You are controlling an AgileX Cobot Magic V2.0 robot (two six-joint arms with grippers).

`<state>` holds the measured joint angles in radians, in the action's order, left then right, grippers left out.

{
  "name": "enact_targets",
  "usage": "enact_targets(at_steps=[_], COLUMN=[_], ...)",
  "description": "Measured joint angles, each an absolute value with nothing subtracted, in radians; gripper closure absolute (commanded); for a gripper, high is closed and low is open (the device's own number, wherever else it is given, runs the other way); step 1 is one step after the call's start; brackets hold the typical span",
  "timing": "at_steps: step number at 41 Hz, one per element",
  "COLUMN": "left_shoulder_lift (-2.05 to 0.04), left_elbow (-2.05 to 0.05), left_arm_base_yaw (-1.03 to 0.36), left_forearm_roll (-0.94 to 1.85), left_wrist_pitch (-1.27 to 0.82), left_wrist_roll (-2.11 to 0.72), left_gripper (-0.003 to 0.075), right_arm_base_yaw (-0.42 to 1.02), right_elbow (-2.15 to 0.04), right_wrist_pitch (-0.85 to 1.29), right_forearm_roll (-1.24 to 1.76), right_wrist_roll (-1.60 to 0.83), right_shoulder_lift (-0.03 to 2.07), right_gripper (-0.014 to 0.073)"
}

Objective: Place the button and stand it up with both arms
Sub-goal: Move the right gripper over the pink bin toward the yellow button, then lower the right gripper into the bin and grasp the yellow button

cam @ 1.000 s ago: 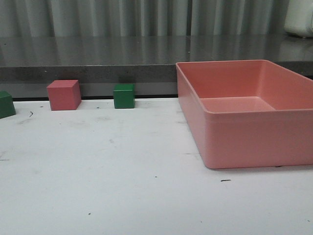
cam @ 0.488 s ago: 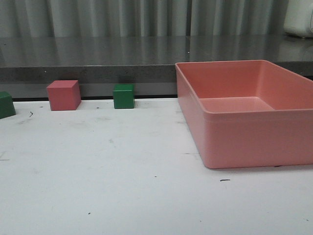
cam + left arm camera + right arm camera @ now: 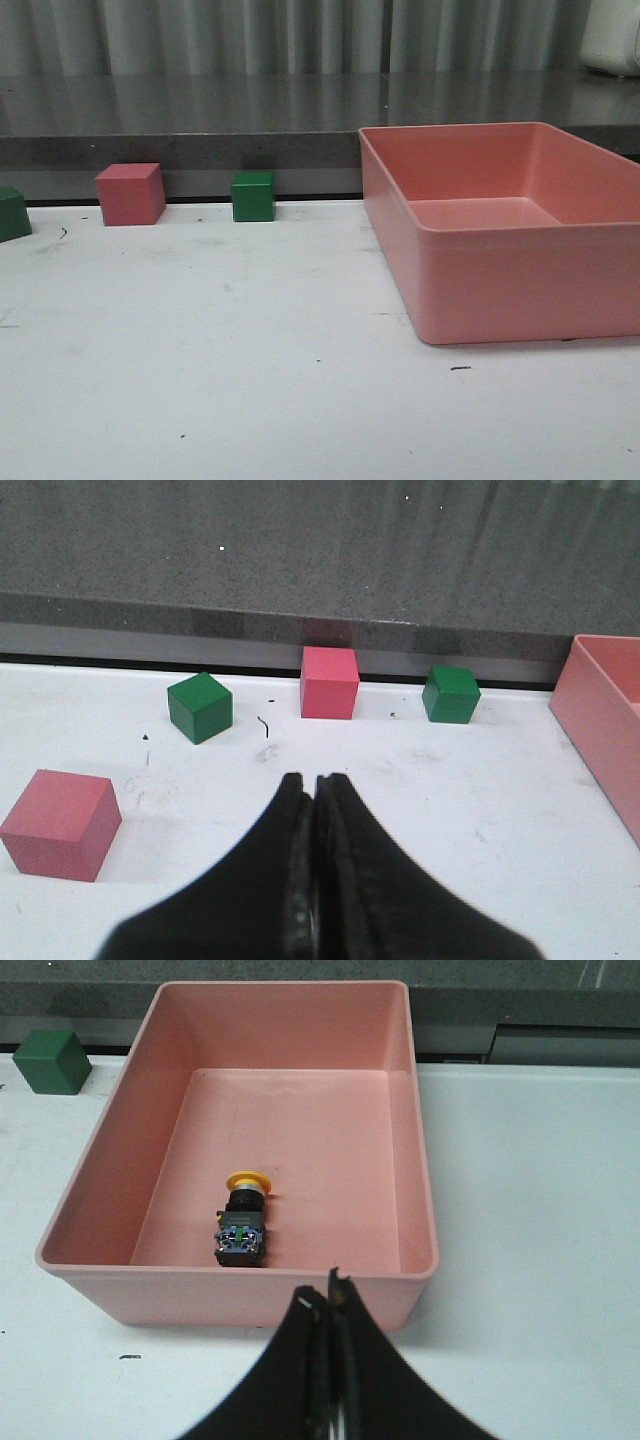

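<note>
since the button (image 3: 243, 1220) lies on its side on the floor of the pink bin (image 3: 420, 1160), near the bin's nearer wall as the right wrist camera sees it, the coming move turns on how it lies from the right hand (image 3: 328, 1305). its long axis runs from the dark blocky base, which is toward that hand, to the yellow cap, which points away toward the far wall. the right hand hangs outside the bin, above the worktop (image 3: 530, 1210) just before the near wall, with its two black fingers pressed together and nothing between them. the button sits ahead of it and a little off to one side, over the wall.

the left hand (image 3: 315, 785) is likewise clenched on nothing, over open worktop facing a red cube (image 3: 329, 682) and two green cubes (image 3: 199, 707), with another red cube (image 3: 60, 822) nearer; only an edge of the bin shows in its view. in the front view neither hand appears, and the bin's wall hides the button.

my judgement: the right arm is plainly the nearer one, and it would need to part its fingers and reach over the wall, closing across the button's axis.
</note>
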<state>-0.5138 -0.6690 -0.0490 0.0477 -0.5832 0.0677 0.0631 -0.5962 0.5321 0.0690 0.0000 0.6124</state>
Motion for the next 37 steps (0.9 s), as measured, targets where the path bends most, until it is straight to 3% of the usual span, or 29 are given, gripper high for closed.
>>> enact_targets(at_steps=[3,8,11,14,26,37], left_shoulder_lift=[-0.534,-0.555,-0.562,-0.564,-0.564,-0.564], left_elbow=[-0.669,-0.669,-0.669,-0.669,-0.669,-0.669], left_arm_base_yaw=[-0.049,-0.049,-0.049,-0.049,-0.049,-0.049], left_forearm_roll=[0.043,0.034,0.032,0.032,0.03,0.03], left_wrist_pitch=[-0.583,-0.583,-0.583,-0.583,-0.583,-0.583], left_wrist_roll=[0.068,0.068,0.068,0.068,0.068,0.068], left_gripper=[0.0555,0.0304,0.0249,0.0246,0.0246,0.0246], right_arm_base_yaw=[0.063,0.063,0.063,0.063,0.078,0.228], right_elbow=[-0.596,-0.596,-0.596,-0.596,-0.654,-0.82], right_wrist_pitch=[0.532,0.532,0.532,0.533,0.582,0.682], right_forearm_roll=[0.069,0.059,0.047,0.032,0.056,0.062], right_wrist_roll=[0.0,0.0,0.0,0.0,0.0,-0.014], right_shoulder_lift=[0.615,0.615,0.615,0.615,0.657,0.908], right_gripper=[0.0492,0.0199,0.0035,-0.0059,-0.006,-0.006])
